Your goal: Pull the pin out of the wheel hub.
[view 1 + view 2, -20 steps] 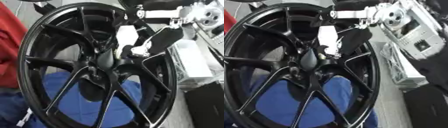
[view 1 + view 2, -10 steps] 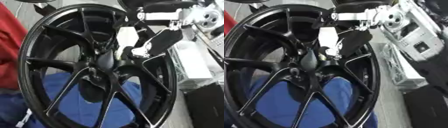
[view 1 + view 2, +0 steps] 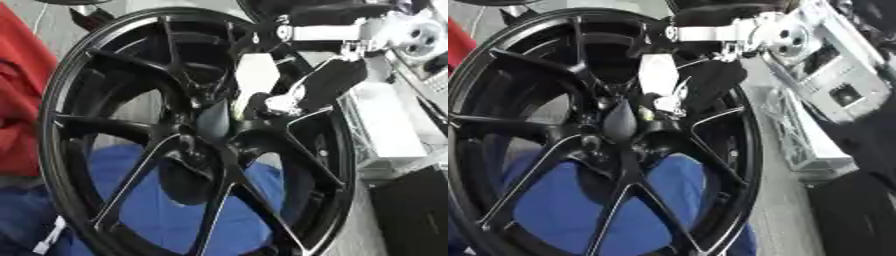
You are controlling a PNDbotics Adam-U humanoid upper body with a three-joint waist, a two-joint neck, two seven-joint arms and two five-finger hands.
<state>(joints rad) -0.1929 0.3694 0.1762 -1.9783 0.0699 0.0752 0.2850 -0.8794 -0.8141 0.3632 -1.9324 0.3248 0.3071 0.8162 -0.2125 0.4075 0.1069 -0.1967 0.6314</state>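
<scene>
Blue cloth (image 3: 166,205) showed beneath a black wheel (image 3: 105,125) lying flat. The right hand (image 3: 319,85) reached in from above to the hub (image 3: 619,127), fingers bent at the centre, presumably onto the pin; whether they held it I could not tell.

No legible text, labels, brand marks, numbers or signs appear on any surface in either view.

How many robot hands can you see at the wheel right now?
1. The right hand reaches in from the upper right to the hub of the black wheel. The left hand shows in neither view.
</scene>
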